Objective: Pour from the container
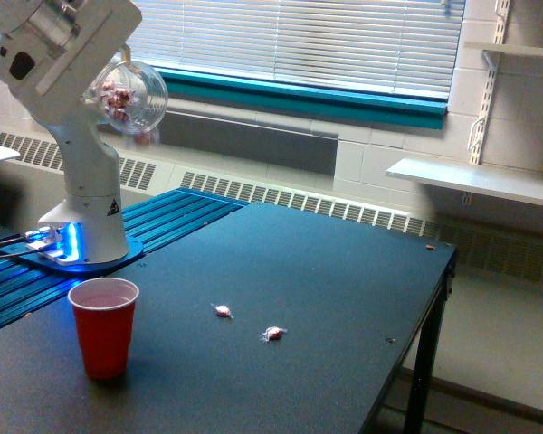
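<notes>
One white arm, base [81, 231] at the exterior view's left on blue ribbed rails [163, 221], blue light glowing at its foot. A small dark triangular label on the base, too small to read. High at upper left, the claw [98, 77] mostly hidden behind the arm's white housing; opening not discernible, though the container [131, 95] hangs at its end, well above the surface. One container: clear, round, tipped on its side with the mouth turned toward the exterior view's right, pink-white candies bunched inside near the arm's end.

Below, one red cup [104, 325] upright near the front left of the dark surface [344, 298], white inside, contents pinkish. Further right, two loose wrapped candies: one [223, 311] near the middle, another [272, 334] just right of it and slightly nearer the camera, both apart from the cup and from each other.

Broad bare stretch of surface right of the candies, running to the far-right corner and right edge, with a black leg [423, 371] below. Beyond the edge, open floor, then two white wall shelves [471, 181] at right. Window blinds [326, 41] across the back over a teal sill [317, 98]
</notes>
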Controlling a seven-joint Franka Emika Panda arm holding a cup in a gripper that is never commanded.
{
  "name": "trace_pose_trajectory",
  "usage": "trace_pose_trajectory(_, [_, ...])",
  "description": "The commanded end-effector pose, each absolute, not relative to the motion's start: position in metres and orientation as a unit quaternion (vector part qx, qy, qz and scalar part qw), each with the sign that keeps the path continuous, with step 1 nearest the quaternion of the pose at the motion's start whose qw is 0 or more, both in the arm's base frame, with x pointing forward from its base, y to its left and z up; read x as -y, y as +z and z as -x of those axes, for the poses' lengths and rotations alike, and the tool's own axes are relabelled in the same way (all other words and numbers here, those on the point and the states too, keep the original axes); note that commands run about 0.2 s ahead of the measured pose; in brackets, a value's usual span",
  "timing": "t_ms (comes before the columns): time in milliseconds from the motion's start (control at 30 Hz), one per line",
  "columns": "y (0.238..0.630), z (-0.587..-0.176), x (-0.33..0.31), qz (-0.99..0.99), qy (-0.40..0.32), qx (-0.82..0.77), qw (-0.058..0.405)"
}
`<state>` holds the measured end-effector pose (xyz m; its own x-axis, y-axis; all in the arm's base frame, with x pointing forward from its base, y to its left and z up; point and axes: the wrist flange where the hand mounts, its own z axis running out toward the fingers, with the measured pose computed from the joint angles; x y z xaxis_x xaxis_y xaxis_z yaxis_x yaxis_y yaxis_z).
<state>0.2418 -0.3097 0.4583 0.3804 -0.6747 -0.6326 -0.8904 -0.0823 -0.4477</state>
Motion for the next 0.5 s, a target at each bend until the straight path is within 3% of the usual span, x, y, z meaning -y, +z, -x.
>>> trace_pose_trajectory(33, [0.451, -0.251, 0.306, 0.719, 0.168, -0.53, 0.418])
trace_pose_trajectory(500, [0.453, -0.264, 0.306, 0.725, 0.177, -0.514, 0.423])
